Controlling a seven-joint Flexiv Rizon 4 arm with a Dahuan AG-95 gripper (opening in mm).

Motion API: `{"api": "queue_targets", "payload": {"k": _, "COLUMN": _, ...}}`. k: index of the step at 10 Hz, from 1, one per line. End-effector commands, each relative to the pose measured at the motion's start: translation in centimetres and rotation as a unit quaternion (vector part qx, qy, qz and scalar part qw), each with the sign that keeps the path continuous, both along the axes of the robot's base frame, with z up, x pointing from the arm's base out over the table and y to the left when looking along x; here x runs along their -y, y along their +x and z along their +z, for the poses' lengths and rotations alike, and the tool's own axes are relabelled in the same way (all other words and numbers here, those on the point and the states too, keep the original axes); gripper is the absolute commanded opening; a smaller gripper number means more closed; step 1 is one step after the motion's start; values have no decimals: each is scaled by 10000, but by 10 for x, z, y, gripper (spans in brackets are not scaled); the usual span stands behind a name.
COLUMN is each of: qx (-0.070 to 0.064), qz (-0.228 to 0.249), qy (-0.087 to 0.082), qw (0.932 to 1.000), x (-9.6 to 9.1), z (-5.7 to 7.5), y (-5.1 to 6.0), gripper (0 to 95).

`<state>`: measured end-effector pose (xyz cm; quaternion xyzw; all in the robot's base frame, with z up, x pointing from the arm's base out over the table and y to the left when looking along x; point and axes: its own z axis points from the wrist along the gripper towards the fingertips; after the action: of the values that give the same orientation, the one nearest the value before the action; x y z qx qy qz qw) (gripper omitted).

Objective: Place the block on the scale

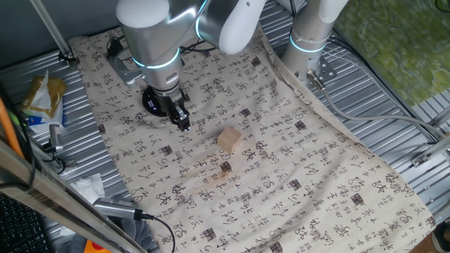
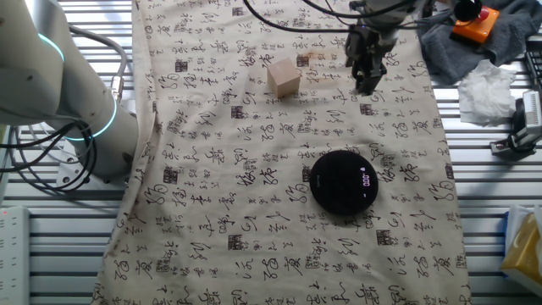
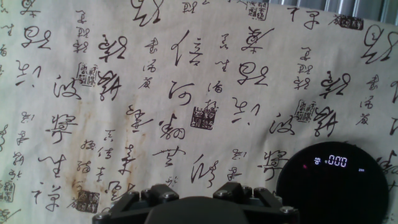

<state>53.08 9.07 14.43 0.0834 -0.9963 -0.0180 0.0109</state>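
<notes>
the gripper point(image 2: 369, 82), fingers together and empty, hangs beside the wooden block point(image 2: 284, 77) on the calligraphy cloth point(image 2: 254, 212), the scale point(image 2: 343, 181) lying well apart, presumably awaiting pickup.

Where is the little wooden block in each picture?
One fixed view: the block sits near the middle of the cloth, right of the gripper.
The other fixed view: the block is near the top, above the scale.
Hand view: not in it.
Shared landmark: the scale, mostly hidden behind the arm in one fixed view.
</notes>
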Motion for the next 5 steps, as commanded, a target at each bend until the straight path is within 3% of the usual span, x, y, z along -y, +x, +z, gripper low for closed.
{"api": "queue_targets", "payload": {"k": 1, "qx": -77, "qz": -98, "qy": -30, "qw": 9999, "x": -3, "z": 1, "y": 1, "gripper": 570}}
{"api": "queue_targets", "payload": {"k": 5, "qx": -139, "qz": -201, "qy": 10, "qw": 9997, "x": -7, "z": 1, "y": -1, "gripper": 570}}
